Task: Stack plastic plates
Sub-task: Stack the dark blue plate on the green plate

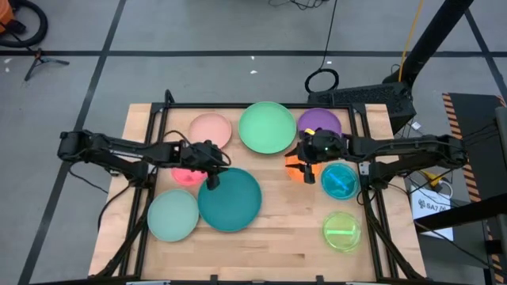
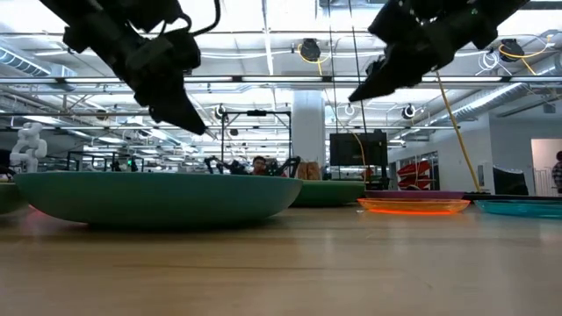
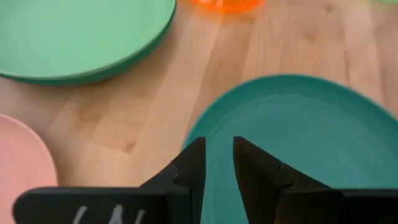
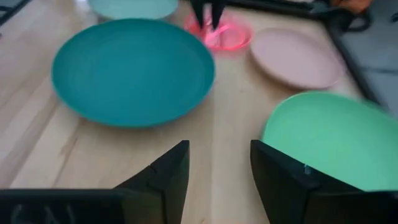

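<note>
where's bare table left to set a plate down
Bare wood lies along the near edge, between the large teal plate and the lime plate. Another patch sits mid-table between the teal plate and the orange plate. The back row from pink plate to purple plate is crowded.

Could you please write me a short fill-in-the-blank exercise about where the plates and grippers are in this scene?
1. The left gripper hovers over the rim of the large round ____ plastic plate.
2. The right gripper hangs over the small translucent ____ plastic plate.
3. The number of plates resting on top of another plate is ____.
4. The translucent lime plastic plate lies on the side of the ____ arm.

Missing words: teal; orange; zero; right
</note>
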